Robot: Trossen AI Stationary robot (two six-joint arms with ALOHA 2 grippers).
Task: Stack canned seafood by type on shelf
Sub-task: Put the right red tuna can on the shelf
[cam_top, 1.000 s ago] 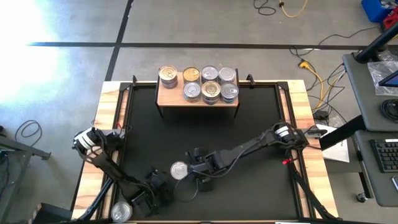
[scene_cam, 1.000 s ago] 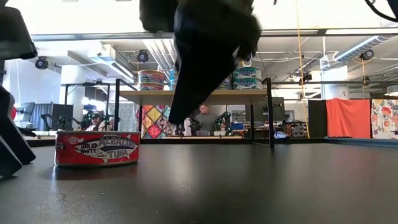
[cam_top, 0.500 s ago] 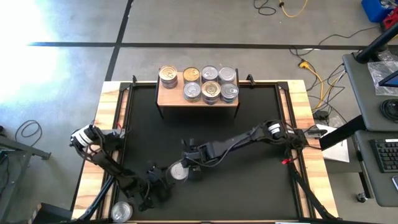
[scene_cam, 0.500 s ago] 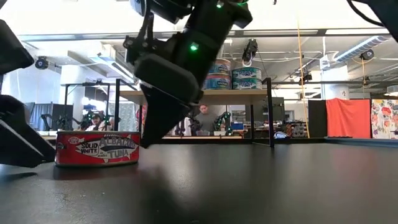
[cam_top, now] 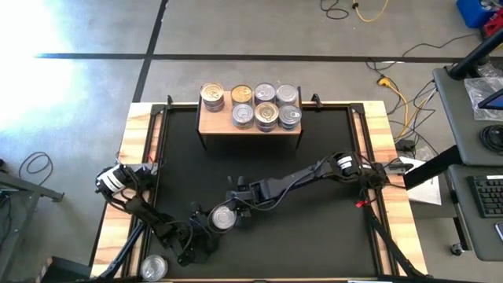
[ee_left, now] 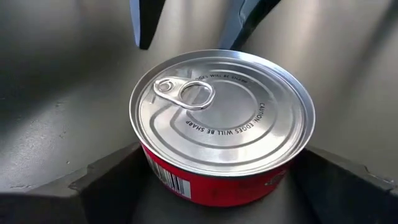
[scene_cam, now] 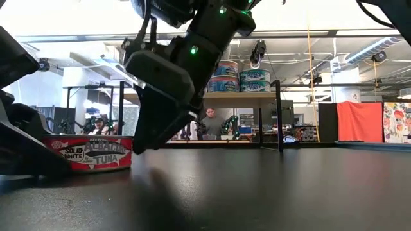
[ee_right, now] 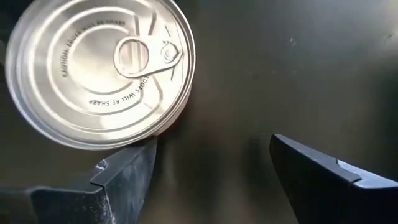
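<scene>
Our left end effector (ee_left: pixel 217 186) sits wide open around the red tuna can (cam_top: pixel 224 218), right end effector (cam_top: pixel 236 211) spread just beside it. Can's flat, lid up, on the black worktop (cam_top: pixel 314 157); shelf (cam_top: pixel 250 126) holds seven cans.

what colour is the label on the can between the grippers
Red, with white "Albacore Tuna" lettering on the can; clearest in the low view.

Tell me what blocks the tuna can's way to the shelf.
Nothing visible lies on the black table between the tuna can and the shelf. At the can itself, the left hand and right hand both crowd it, open.
</scene>
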